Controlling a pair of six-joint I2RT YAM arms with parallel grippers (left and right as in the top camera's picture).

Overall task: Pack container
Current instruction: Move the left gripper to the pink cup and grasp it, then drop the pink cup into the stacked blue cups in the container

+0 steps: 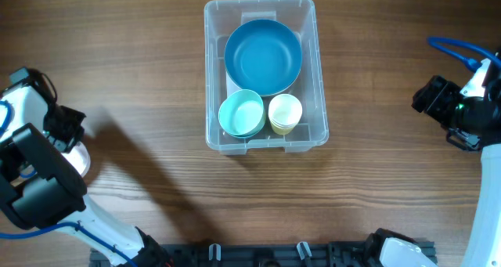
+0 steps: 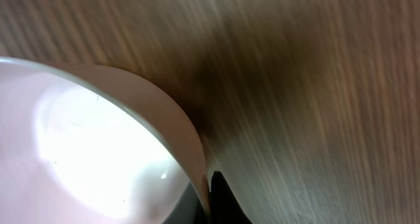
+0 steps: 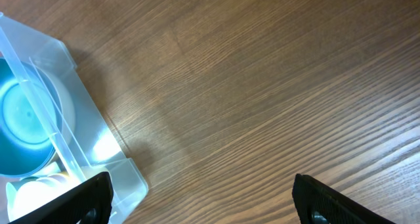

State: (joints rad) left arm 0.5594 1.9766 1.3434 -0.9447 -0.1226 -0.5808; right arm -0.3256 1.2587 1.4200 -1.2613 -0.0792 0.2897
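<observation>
The clear container (image 1: 210, 79) stands at the table's middle back. It holds a blue bowl (image 1: 263, 57), a light teal bowl (image 1: 241, 113) and a pale yellow cup (image 1: 285, 113). My left gripper (image 2: 209, 199) is at the far left of the table, shut on the rim of a pale pink bowl (image 2: 85, 152), which shows under the arm in the overhead view (image 1: 81, 159). My right gripper (image 3: 203, 198) is open and empty over bare wood to the right of the container, whose corner (image 3: 98, 145) shows in the right wrist view.
Wooden table (image 1: 156, 79) all round. A black rail (image 1: 258, 255) runs along the front edge. A blue cable (image 1: 454, 48) loops by the right arm.
</observation>
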